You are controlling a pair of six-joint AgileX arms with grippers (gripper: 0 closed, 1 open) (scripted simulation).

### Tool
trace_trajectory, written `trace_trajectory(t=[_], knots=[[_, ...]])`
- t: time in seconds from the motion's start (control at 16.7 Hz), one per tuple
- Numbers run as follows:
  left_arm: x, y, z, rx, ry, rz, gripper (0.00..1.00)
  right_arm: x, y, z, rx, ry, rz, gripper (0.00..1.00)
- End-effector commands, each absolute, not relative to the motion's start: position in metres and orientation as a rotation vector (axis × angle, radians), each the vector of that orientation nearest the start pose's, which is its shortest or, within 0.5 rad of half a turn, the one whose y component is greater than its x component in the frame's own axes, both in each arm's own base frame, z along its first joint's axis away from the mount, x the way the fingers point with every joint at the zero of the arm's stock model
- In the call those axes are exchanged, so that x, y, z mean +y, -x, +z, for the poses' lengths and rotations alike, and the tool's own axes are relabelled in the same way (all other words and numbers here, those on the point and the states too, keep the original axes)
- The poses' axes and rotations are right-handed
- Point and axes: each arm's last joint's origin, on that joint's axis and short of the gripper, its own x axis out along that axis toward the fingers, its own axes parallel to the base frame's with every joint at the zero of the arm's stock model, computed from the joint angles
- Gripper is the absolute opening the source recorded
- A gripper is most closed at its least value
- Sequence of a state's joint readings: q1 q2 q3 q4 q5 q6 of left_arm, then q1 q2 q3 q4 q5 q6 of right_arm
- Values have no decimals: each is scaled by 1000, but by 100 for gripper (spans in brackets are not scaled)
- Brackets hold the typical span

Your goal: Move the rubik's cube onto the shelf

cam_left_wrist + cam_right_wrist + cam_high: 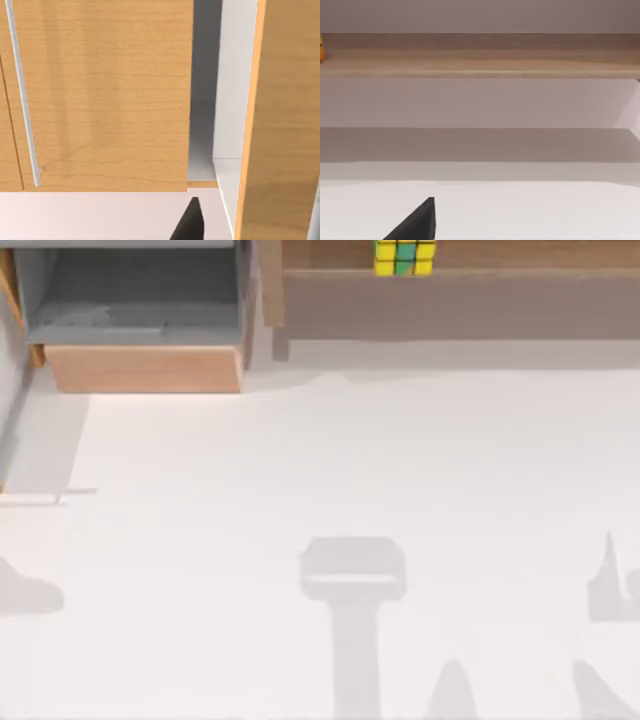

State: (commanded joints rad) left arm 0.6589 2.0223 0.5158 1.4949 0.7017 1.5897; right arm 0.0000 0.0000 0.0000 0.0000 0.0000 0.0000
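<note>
The rubik's cube point(404, 256), with yellow and green tiles, sits on the shelf point(520, 254) at the back of the table, right of centre. A sliver of the rubik's cube point(321, 47) also shows at the end of the shelf point(480, 55) in the right wrist view. Neither gripper touches it. My right gripper point(417, 225) is a dark tip low over the white table, well back from the shelf. My left gripper point(190, 227) is a dark tip facing a wooden cabinet front.
A grey-lined open cabinet point(140, 300) with a light wooden base point(145, 368) stands at the back left. A wooden door point(100, 95) with a thin metal handle point(22, 100) sits close ahead of the left arm. Arm shadows fall across the white table point(320, 460).
</note>
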Motion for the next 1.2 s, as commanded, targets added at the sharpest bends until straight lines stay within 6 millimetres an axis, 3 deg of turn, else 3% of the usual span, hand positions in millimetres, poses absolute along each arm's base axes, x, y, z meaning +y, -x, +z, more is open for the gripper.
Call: trace_trajectory(t=[0.24, 0.3, 0.84, 1.2], knots=[[174, -254, 95, -16, -1571, -16, 2, -1, -106, 160, 0, 0, 0, 100], [174, -254, 95, -16, -1571, -16, 0, -1, -106, 160, 0, 0, 0, 100], [174, -255, 90, 2, -1551, -29, 0, -1, -106, 160, 0, 0, 0, 100], [178, -305, 95, -11, -1566, -11, 0, -1, -106, 160, 0, 0, 0, 100]])
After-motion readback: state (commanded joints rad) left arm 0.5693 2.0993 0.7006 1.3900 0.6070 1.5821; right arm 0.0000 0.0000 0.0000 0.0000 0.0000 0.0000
